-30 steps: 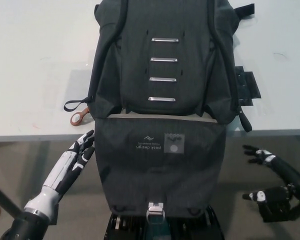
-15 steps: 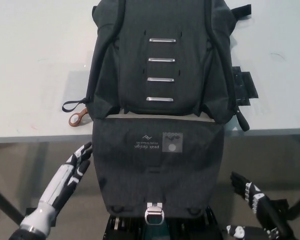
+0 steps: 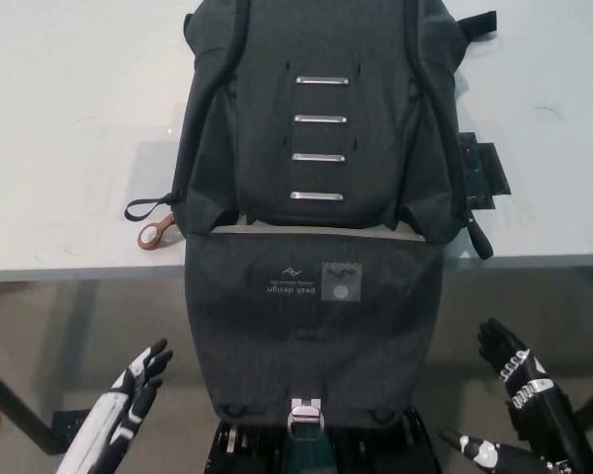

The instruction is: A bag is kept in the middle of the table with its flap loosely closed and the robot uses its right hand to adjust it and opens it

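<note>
A dark grey bag [image 3: 321, 109] lies in the middle of the white table [image 3: 69, 128], with metal bars down its front. Its flap [image 3: 311, 331] hangs open over the table's front edge, the metal clasp [image 3: 307, 416] at its lower end. My black right hand [image 3: 519, 380] is low at the bottom right, below the table edge and apart from the flap, fingers spread and holding nothing. My white left hand [image 3: 133, 390] rests at the bottom left, open, clear of the flap.
A brown ring on a black strap [image 3: 154, 234] lies left of the bag near the table edge. Black straps and a buckle patch [image 3: 482, 178] stick out at the bag's right. The floor shows below the table edge.
Both hands have moved away from the flap. The left hand moved back from beside the flap's left edge; the right hand rose. The bag has not moved.
</note>
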Available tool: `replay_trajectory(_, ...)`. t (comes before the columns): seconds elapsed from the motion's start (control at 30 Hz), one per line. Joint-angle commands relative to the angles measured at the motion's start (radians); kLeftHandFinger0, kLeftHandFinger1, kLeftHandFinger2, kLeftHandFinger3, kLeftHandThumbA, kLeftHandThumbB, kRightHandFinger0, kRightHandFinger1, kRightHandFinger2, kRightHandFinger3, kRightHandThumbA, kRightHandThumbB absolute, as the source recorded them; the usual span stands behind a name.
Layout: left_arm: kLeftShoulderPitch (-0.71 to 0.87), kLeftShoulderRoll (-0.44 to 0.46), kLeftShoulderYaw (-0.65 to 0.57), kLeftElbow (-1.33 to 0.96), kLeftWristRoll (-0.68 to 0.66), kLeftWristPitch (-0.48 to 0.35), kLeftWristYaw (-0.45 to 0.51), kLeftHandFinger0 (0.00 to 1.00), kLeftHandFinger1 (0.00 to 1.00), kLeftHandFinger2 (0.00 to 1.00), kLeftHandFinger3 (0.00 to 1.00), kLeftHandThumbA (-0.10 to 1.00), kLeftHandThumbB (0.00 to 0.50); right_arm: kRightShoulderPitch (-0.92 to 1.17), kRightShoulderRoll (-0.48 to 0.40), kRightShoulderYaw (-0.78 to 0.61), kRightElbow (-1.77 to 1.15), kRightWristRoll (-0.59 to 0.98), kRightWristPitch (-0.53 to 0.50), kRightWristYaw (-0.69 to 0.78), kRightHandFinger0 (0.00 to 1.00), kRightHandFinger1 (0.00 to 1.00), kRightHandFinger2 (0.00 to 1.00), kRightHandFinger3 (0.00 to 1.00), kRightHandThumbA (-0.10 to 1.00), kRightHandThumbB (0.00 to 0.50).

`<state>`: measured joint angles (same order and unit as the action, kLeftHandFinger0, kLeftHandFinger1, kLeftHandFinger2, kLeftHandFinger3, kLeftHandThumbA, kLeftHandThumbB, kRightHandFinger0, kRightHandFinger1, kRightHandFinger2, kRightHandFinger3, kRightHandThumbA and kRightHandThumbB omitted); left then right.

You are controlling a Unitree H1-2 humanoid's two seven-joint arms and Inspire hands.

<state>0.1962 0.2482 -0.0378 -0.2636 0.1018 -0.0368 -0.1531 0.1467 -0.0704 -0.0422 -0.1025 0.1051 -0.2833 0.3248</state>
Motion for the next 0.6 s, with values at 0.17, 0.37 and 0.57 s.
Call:
replay_trajectory(0.17,0.001,-0.008,0.032,-0.018,-0.017,-0.053,0.020,1.00,1.00,1.00,1.00,1.00,0.038,-0.024,-0.004,0.006,0.003,0.017,-0.129,-0.027,1.00,1.00,1.00,1.00,1.00,0.314)
replay_trajectory(0.37,-0.021,-0.016,0.033,0.019,0.003,-0.074,0.022,1.00,1.00,1.00,1.00,1.00,0.040,-0.030,-0.009,0.011,0.012,0.000,-0.141,-0.033,1.00,1.00,1.00,1.00,1.00,0.311)
replay_trajectory(0.57,-0.030,-0.020,0.033,0.032,0.012,-0.077,0.021,1.00,1.00,1.00,1.00,1.00,0.053,-0.042,-0.016,0.016,0.032,-0.015,-0.172,-0.034,1.00,1.00,1.00,1.00,1.00,0.255)
